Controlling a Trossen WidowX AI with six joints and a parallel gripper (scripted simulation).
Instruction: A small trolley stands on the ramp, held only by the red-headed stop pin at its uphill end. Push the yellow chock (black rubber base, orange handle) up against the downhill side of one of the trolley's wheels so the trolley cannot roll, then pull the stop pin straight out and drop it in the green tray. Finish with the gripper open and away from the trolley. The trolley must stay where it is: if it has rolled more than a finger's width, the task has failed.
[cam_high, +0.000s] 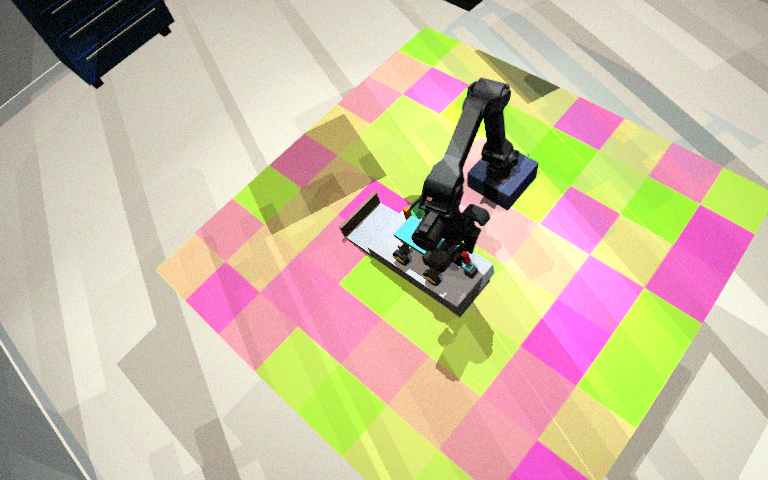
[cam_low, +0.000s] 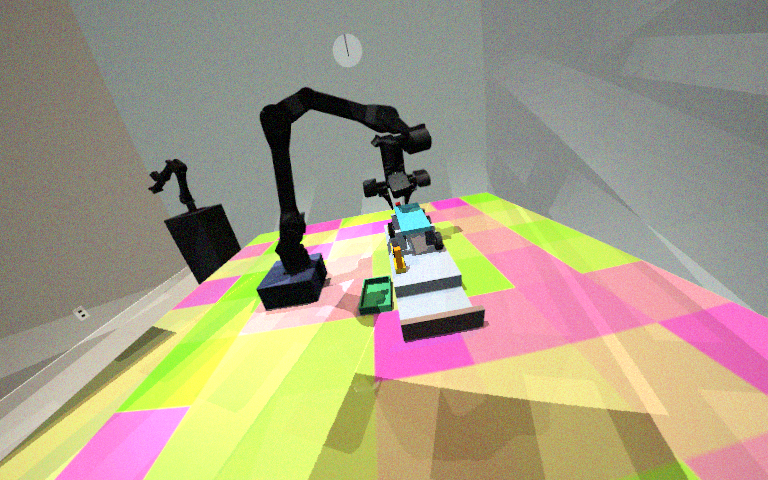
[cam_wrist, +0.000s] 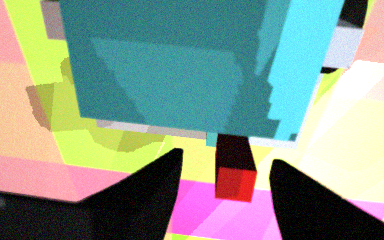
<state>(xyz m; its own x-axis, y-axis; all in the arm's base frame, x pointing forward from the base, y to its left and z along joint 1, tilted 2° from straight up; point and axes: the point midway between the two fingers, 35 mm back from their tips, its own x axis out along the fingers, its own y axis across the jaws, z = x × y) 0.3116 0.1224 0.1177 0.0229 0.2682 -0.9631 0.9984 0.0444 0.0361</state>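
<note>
Top view: see the trolley standing on the ramp, with the red-headed stop pin at the uphill end. Can make out the chock by its orange handle, and the green tray just beside the ramp.

Exterior view: find the chock upright on the ramp, downhill of the wheels; cannot tell whether touching one. Should check that contact before any pull; likely to roll if unchocked. Expect the rubber base to grip and resist sliding, the handle to stay stiff.

Wrist view: see the pincer partly open, holding nothing, fingers apart on either side of the pin head. Looks like lining up for the pull. Judge the pin light and rigid, perhaps slippery on its smooth faces. Best to take the head squarely by opposite flat sides, clear of the trolley deck, then draw straight out without tilting; could jam or nudge the free-rolling trolley otherwise.
</note>
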